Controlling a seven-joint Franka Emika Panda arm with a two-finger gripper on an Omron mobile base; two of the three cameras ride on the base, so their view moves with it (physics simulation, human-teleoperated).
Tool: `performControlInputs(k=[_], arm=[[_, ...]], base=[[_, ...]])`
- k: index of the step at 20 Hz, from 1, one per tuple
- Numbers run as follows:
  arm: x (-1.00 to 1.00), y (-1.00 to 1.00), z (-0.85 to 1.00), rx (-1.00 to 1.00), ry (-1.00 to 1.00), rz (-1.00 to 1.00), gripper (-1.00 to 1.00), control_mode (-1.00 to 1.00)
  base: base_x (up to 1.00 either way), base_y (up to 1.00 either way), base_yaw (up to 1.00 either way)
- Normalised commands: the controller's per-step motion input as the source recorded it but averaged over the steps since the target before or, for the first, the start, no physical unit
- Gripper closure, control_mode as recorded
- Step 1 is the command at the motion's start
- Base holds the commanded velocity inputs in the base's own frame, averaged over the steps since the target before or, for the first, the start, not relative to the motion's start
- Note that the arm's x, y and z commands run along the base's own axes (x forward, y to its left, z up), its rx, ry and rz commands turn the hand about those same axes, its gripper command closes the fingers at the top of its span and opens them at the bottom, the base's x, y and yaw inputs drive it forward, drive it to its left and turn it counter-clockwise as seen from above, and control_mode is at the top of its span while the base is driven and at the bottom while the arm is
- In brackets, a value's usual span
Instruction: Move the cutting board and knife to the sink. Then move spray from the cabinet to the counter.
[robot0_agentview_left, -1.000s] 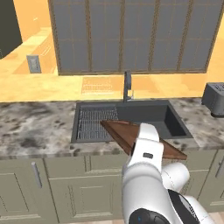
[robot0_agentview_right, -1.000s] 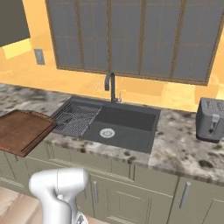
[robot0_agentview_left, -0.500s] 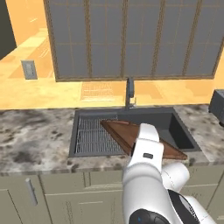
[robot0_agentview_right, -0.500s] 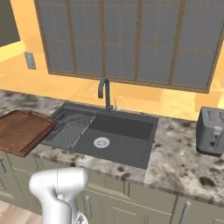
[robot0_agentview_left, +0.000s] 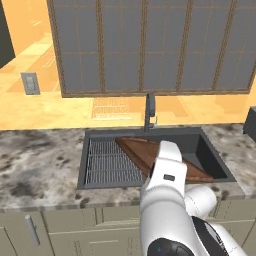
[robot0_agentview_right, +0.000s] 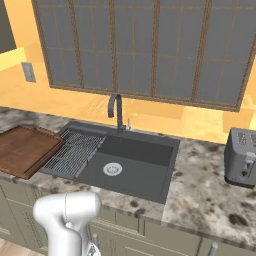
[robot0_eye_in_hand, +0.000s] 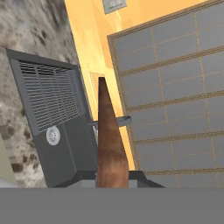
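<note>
My gripper (robot0_eye_in_hand: 112, 177) is shut on the near edge of the cutting board (robot0_eye_in_hand: 109, 135), which I see edge-on, pointing away from the hand. The reddish-brown cutting board (robot0_agentview_left: 144, 150) hangs slanted over the sink (robot0_agentview_left: 212, 157), partly behind my white arm. From the right side the cutting board (robot0_agentview_right: 24, 149) sits above the counter edge and the left end of the wire rack (robot0_agentview_right: 75, 152) in the sink (robot0_agentview_right: 142, 172). The speckled counter (robot0_agentview_left: 40, 165) runs on both sides. The knife and spray are out of view.
A dark upright faucet (robot0_agentview_left: 149, 111) stands behind the basin, below a wide grey-paned window (robot0_agentview_right: 150, 47). A grey toaster (robot0_agentview_right: 241, 157) stands on the counter (robot0_agentview_right: 205, 192) to the right of the sink. Cabinet fronts (robot0_agentview_left: 30, 230) line the counter's front.
The whole picture has shifted as the base drove, and the sink now looks larger and nearer. The cutting board stays in my shut gripper in the same pose.
</note>
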Motion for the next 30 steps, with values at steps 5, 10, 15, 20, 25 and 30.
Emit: performControlInputs(k=[5, 10, 15, 20, 25, 30], arm=[[0.00, 0.00, 0.00, 0.00, 0.00, 0.00, 1.00, 1.00], [0.00, 0.00, 0.00, 0.00, 0.00, 0.00, 1.00, 1.00], [0.00, 0.00, 0.00, 0.00, 0.00, 0.00, 1.00, 1.00], [0.01, -0.06, 0.01, 0.01, 0.00, -0.01, 1.00, -1.00], [0.01, -0.19, 0.06, 0.04, -0.01, -0.14, 1.00, -1.00], [0.16, -0.33, 0.01, 0.00, 0.03, -0.27, 1.00, -1.00]], base=[[0.00, 0.00, 0.00], [0.00, 0.00, 0.00], [0.00, 0.00, 0.00], [0.00, 0.00, 0.00], [0.00, 0.00, 0.00], [0.00, 0.00, 0.00]])
